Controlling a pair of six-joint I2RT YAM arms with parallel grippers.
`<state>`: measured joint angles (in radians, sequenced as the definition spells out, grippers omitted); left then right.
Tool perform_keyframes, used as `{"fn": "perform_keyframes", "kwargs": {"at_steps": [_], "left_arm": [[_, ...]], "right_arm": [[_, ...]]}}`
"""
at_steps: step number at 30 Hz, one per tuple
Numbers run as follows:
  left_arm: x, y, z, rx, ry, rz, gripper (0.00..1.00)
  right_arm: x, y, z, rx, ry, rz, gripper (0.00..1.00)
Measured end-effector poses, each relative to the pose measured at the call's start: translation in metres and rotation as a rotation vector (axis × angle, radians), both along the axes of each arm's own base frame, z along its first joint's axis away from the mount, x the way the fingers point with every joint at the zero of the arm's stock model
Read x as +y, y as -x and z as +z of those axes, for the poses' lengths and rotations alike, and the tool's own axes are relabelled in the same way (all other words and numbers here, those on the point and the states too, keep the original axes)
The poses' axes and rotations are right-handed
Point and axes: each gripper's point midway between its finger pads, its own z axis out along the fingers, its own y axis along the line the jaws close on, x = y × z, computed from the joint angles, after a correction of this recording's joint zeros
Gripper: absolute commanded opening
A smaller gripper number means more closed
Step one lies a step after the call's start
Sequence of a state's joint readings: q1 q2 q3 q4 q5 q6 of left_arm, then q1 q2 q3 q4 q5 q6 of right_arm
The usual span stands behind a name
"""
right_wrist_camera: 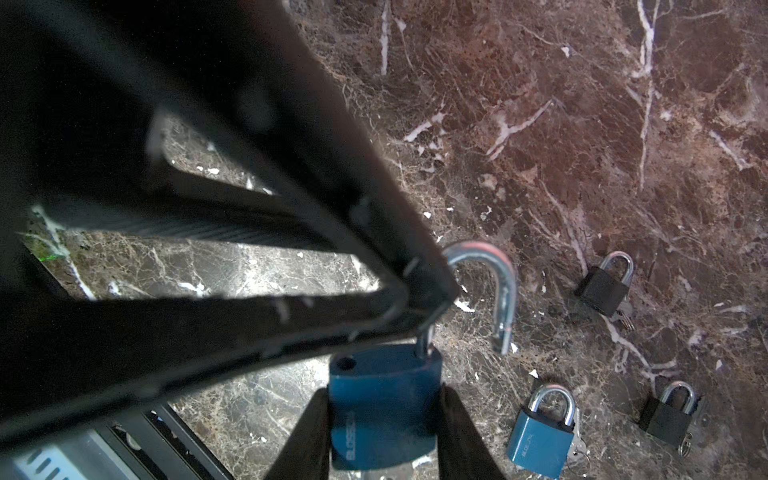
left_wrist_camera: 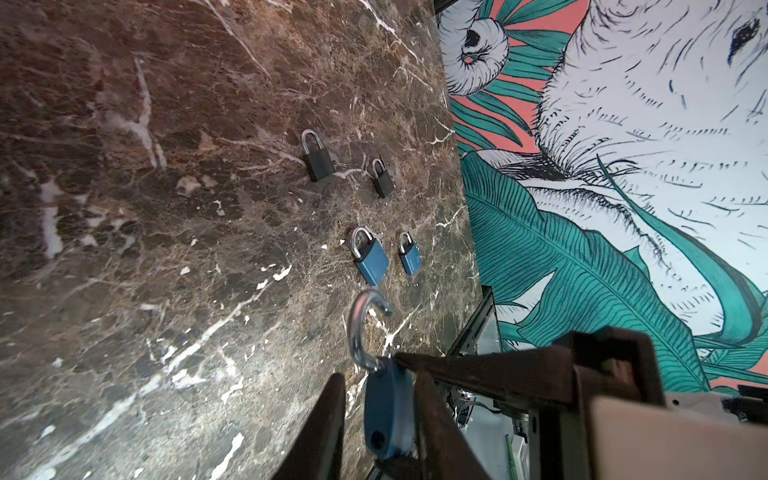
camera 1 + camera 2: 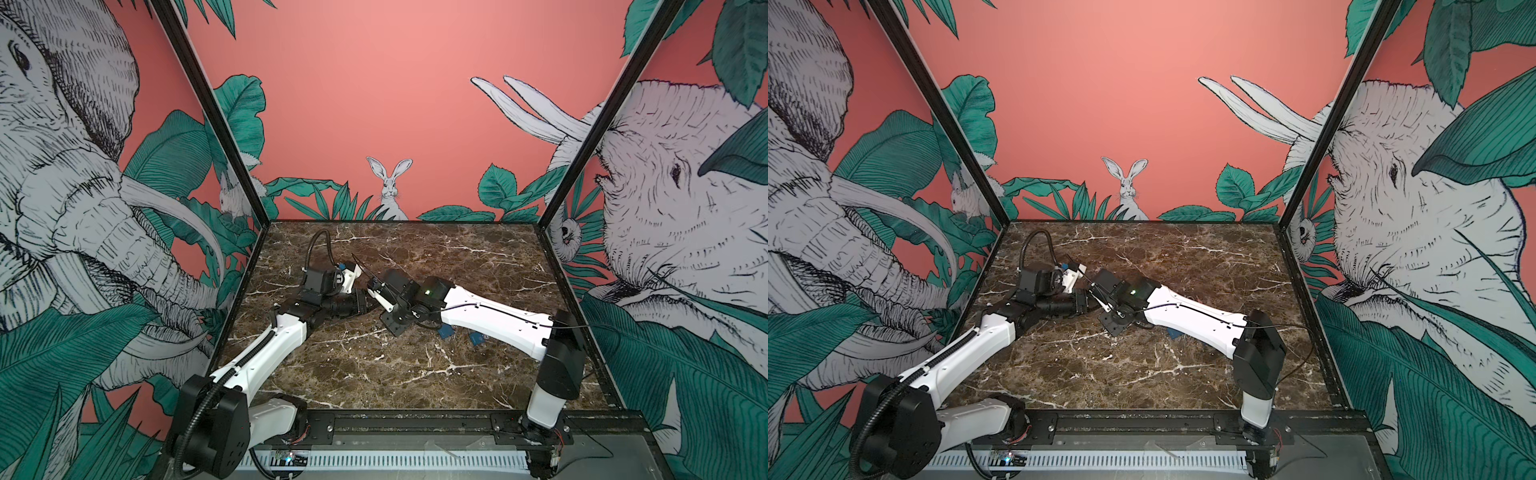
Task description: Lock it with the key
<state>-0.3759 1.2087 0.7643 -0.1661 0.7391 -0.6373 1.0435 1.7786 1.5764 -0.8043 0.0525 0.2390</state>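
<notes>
Near the middle of the brown marble worktop (image 3: 415, 374), our right gripper (image 1: 384, 397) clamps the blue metal padlock (image 1: 382, 415) by its body; our left gripper (image 2: 378, 376) straddles it, narrowly parted. The silver shackle (image 1: 498, 282) stands open, so we judge seating it comes next. We cannot make out the key.

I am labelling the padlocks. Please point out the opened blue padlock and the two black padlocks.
opened blue padlock (image 1: 384, 407), right wrist view, on its blue body.
first black padlock (image 2: 319, 165), left wrist view, on its body.
second black padlock (image 2: 384, 186), left wrist view, on its body.
</notes>
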Motion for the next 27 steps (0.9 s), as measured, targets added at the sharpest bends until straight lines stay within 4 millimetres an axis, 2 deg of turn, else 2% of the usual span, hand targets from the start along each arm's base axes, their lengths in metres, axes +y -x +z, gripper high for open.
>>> {"fn": "perform_keyframes", "kwargs": {"at_steps": [7, 18, 27], "left_arm": [[-0.005, -0.005, -0.010, 0.013, -0.017, -0.001, 0.31], [-0.009, -0.014, -0.009, 0.005, -0.017, -0.001, 0.31], [-0.014, -0.019, -0.017, 0.020, -0.017, -0.012, 0.31]], "right_arm": [[-0.001, 0.000, 0.003, 0.003, -0.009, -0.001, 0.22], [0.001, 0.003, 0.003, 0.020, -0.021, 0.004, 0.22], [0.000, 0.000, 0.003, 0.021, -0.026, -0.011, 0.22]]}}
